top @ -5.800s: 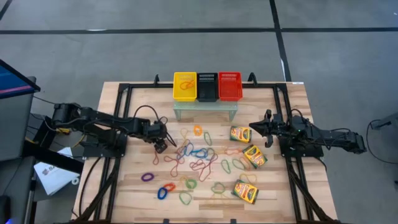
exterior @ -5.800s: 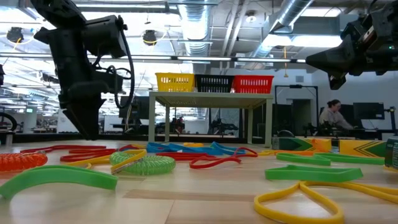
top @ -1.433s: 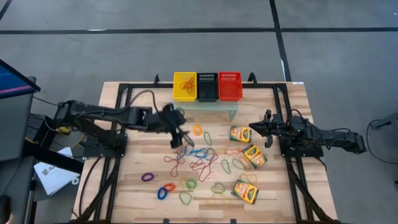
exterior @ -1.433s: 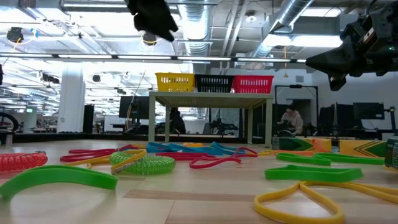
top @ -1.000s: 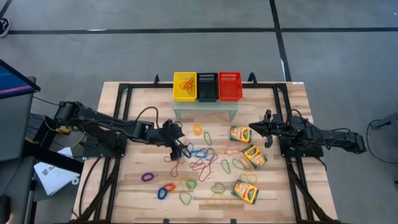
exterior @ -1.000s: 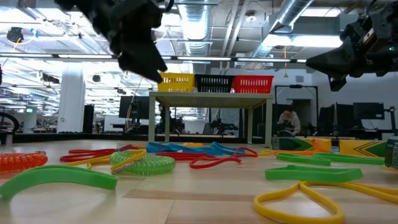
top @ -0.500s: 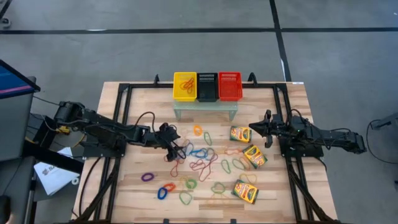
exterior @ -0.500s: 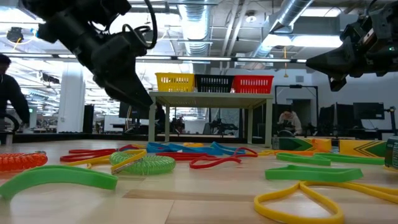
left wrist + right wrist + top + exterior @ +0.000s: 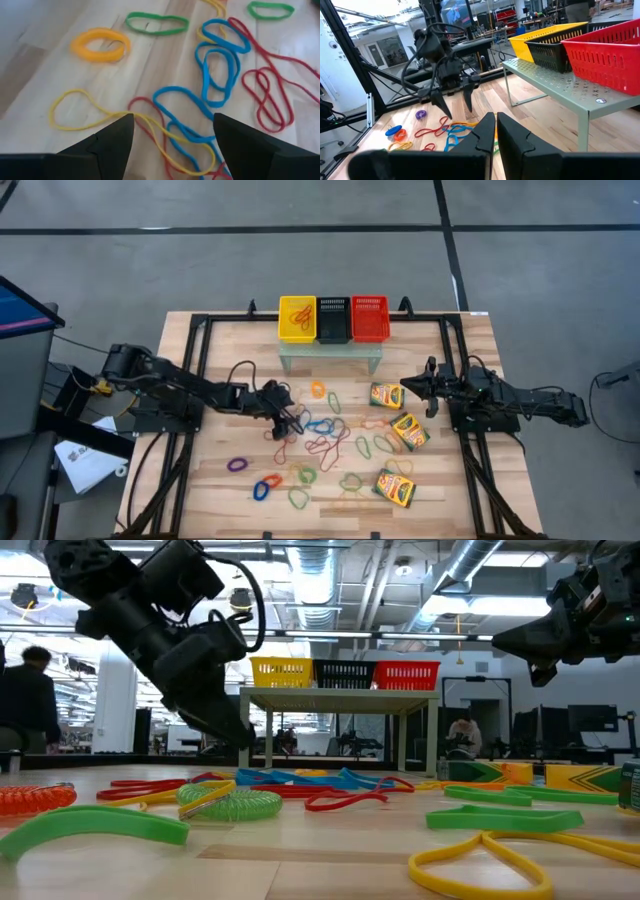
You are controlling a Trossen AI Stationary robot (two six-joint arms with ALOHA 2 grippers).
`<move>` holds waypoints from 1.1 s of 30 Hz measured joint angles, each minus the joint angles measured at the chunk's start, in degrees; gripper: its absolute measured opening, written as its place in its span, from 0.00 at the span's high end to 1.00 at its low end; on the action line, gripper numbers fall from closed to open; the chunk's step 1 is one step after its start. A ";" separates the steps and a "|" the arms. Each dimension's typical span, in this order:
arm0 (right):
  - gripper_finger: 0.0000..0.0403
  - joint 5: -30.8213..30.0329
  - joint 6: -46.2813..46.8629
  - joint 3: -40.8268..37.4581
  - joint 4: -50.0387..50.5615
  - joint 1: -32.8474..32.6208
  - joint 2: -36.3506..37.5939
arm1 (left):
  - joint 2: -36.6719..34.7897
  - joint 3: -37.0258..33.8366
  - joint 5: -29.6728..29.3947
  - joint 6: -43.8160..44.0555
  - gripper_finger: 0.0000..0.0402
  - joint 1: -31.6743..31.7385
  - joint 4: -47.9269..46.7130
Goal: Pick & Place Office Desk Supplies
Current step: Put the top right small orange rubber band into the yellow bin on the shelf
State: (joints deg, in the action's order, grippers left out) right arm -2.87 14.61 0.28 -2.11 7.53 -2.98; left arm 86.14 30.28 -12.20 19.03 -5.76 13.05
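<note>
Looking down from the high view, the left gripper [image 9: 290,420] hangs over the tangle of rubber bands [image 9: 320,435] in mid-table, while the right gripper [image 9: 410,387] waits by the crayon boxes [image 9: 387,396]. Low view: its fingers slope down, just clear of the wood. Left wrist view: jaws spread astride a yellow band [image 9: 90,112] crossing a blue band [image 9: 175,117]; better to settle on one strand before closing. Right wrist view: its own jaws are pressed together.

we see baskets yellow [image 9: 297,318] / black [image 9: 333,319] / red [image 9: 370,318] | bands [image 9: 318,438] red, blue, green | crayon boxes [image 9: 409,431] yellow-green
</note>
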 joint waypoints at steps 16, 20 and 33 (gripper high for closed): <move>0.96 -0.02 0.00 0.00 0.21 0.01 -0.02 | 3.99 13.93 4.53 -12.15 0.33 4.36 -3.01; 0.96 -0.02 0.00 0.00 0.49 0.00 -0.02 | 9.50 19.93 8.78 -16.84 0.35 5.03 -3.17; 0.96 0.02 0.01 -0.01 0.53 -0.01 0.00 | 27.83 43.24 14.55 -23.41 0.35 4.56 -2.81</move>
State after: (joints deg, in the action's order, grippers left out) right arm -2.85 14.63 0.27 -1.58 7.51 -2.98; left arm 113.97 73.53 2.36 -4.38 -1.19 10.24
